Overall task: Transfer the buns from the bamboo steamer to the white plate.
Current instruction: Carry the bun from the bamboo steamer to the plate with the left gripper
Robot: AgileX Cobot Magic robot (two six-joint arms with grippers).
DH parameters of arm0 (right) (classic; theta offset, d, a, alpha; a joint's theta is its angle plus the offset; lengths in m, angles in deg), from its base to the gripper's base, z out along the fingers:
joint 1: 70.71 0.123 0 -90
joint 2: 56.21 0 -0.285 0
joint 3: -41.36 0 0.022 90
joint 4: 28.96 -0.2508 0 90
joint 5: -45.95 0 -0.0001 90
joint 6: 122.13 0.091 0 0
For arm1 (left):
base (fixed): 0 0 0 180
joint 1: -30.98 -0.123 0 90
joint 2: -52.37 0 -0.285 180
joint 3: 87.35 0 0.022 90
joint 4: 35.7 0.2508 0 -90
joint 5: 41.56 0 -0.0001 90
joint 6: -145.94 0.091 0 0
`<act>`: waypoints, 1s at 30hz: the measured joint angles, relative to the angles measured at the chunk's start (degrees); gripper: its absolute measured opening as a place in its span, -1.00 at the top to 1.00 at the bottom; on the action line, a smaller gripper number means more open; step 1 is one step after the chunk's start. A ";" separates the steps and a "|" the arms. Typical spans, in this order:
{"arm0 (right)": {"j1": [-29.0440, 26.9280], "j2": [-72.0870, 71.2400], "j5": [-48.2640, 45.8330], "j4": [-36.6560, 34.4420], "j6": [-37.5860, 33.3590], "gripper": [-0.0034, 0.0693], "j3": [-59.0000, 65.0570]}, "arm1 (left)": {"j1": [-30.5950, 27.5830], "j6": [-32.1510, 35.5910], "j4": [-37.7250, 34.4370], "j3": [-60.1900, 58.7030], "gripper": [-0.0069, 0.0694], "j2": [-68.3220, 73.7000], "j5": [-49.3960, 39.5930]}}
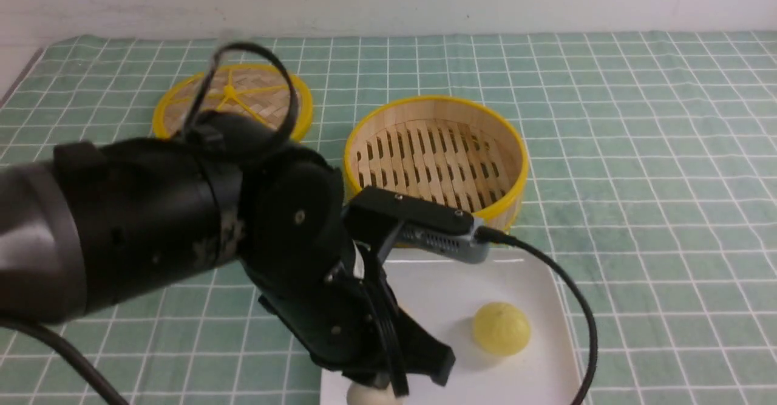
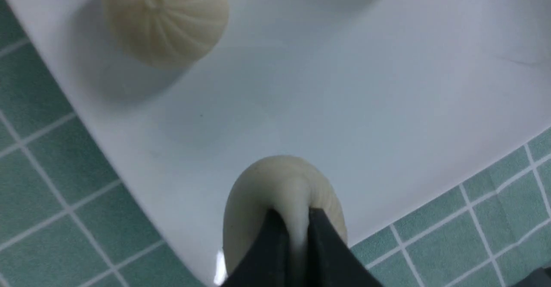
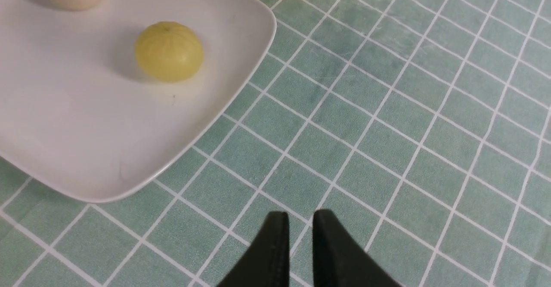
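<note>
My left gripper (image 2: 297,218) is shut on a cream bun (image 2: 267,188), pinching its pleated top just above the white plate (image 2: 344,106) near the plate's edge. In the front view that bun (image 1: 370,396) peeks out under the left gripper (image 1: 394,387) at the plate's near left. A second cream bun (image 2: 165,18) and the yellow bun (image 1: 501,328) lie on the plate (image 1: 449,296). The bamboo steamer (image 1: 434,150) behind it shows a bare slatted floor. My right gripper (image 3: 300,220) hangs narrowly open and empty over the cloth, beside the plate (image 3: 86,128).
The flat woven steamer lid (image 1: 243,95) lies at the back left, partly behind my left arm. A green checked cloth (image 1: 655,180) covers the table. The left wrist camera's cable (image 1: 576,308) loops over the plate's right side.
</note>
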 joint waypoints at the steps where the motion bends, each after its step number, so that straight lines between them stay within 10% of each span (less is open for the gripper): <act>1: 0.00 0.00 0.00 -0.01 0.00 0.59 0.00 | 0.00 -0.05 0.00 -0.14 0.74 0.00 0.57; 15: 0.00 0.00 0.00 0.06 1.02 0.55 0.00 | 0.00 -0.48 -0.15 -1.58 0.63 5.57 30.86; 30: 0.00 -2.42 -7.10 -6.35 1.05 0.59 -4.56 | 0.00 -0.48 -0.41 -1.68 -0.13 12.69 38.21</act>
